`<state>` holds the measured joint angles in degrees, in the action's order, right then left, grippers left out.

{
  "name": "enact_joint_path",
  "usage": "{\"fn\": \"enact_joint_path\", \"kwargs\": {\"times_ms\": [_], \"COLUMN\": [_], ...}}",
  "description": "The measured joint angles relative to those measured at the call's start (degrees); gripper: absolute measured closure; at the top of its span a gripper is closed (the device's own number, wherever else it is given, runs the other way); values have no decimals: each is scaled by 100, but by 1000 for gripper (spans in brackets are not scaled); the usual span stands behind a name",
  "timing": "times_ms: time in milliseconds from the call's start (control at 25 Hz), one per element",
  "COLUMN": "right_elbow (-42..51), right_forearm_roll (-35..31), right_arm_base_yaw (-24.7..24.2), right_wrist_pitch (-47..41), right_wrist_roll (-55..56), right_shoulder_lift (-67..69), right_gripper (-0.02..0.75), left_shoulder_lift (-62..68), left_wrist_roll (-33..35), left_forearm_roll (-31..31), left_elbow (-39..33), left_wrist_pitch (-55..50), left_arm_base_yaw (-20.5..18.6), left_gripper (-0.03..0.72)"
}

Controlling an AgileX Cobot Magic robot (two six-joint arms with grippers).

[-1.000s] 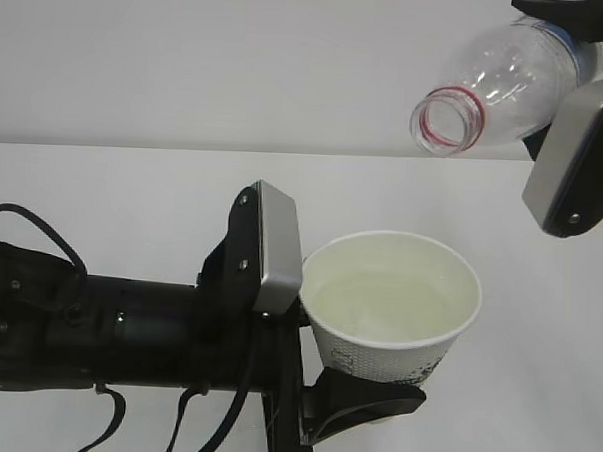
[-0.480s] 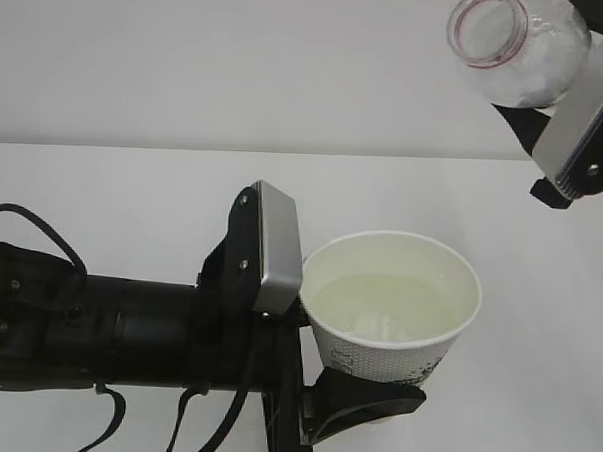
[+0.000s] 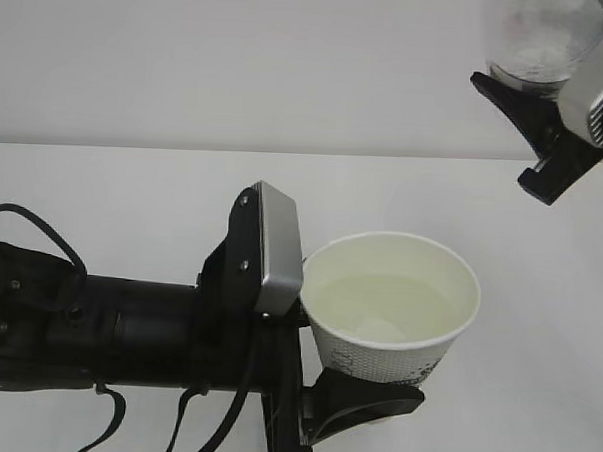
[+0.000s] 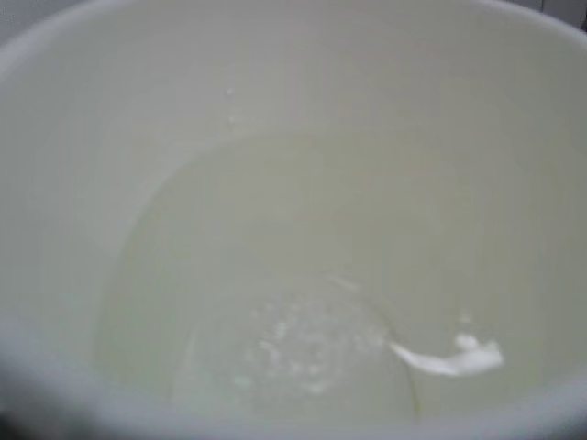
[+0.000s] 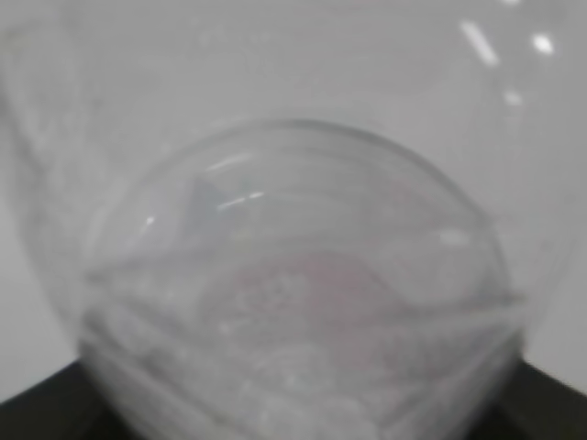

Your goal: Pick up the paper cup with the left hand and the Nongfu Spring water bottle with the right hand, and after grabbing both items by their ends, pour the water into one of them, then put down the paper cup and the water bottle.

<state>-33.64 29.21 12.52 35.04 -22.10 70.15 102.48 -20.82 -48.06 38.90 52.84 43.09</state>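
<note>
I had the small white tapered paper cup point(image 3: 393, 315) pinched at its base by the left claw point(image 3: 359, 394), a black two-fingered claw with a smooth grey rectangular plate point(image 3: 278, 247) beside the cup's rolled rim. The cup stood upright, lifted over the plain white tabletop point(image 3: 133, 184) near the lower middle of the exterior view. Its printed side showed small grey-green lettering just above the black finger under it. Inside lay the clear, colourless water point(image 3: 383, 305), pale against the matte paper wall; my left wrist view was filled by the same cup interior point(image 4: 293, 183), with the water point(image 4: 293, 302) showing a faint patch of bubbles and a bright glint near the right side.

At the upper right corner, the right claw point(image 3: 557, 107) was closed on the lower body of the clear ribbed plastic water bottle point(image 3: 540, 41), its black fingers and grey plate angled steeply. The bottle was cut off by the frame's top edge, well apart from the cup. The right wrist view looked along the bottle's glossy, rounded, transparent body point(image 5: 293, 275); a faint reddish tint showed through it, too blurred to identify.
</note>
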Motion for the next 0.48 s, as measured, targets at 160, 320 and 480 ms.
{"fn": "enact_joint_path", "kwargs": {"times_ms": [160,320,480], "right_elbow": [0,0,0], "right_forearm_roll": [0,0,-114], "right_arm_base_yaw": [0,0,0], "right_wrist_pitch": [0,0,-34], "right_wrist_roll": [931,1667,2115], "right_shoulder_lift": [0,0,0], "right_gripper": [234,234,234], "left_shoulder_lift": [0,9,9], "left_wrist_roll": [0,0,24], "left_forearm_roll": [0,0,50], "left_elbow": [0,0,0], "left_wrist_pitch": [-159,-173,-173], "left_arm_base_yaw": [0,0,0], "left_gripper": [178,178,178]}}
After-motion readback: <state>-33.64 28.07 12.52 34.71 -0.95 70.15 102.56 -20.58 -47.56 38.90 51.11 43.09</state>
